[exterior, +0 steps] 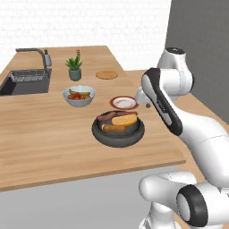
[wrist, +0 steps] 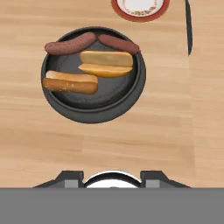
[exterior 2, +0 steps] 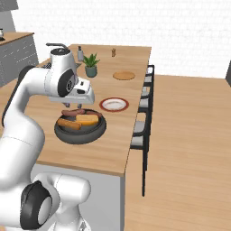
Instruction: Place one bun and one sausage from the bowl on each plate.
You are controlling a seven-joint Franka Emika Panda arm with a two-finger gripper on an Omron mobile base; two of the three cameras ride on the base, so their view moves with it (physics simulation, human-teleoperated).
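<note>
Left base view shows the wooden bench running from a sink at its far left corner to a near right corner just beside the arm. Set near the bench's right edge, near its front end, sits the dark bowl, the largest of the loose things. It holds two buns and two sausages. In the hand view the golden bun with the paler split lies across the bowl's middle, and the browner bun lies beside it toward the rim. One sausage and the other sausage lie end to end along the opposite rim, their inner tips nearly meeting.

Behind the bowl, toward the bench's back edge and well apart from it, a pale blue-white fruit bowl carries small coloured fruit. A potted plant stands farther back, near the sink's faucet.

The red-rimmed white plate lies just beyond the dark bowl, close to the bench's right edge and bare. The tan wooden plate lies farther along that same edge toward the back, also bare.

The end effector hangs above the dark bowl's sausage side, in the right base view, pointing down. Its fingers show as small dark tips at the bottom of the hand view with nothing between them; how far apart they stand I cannot tell.
</note>
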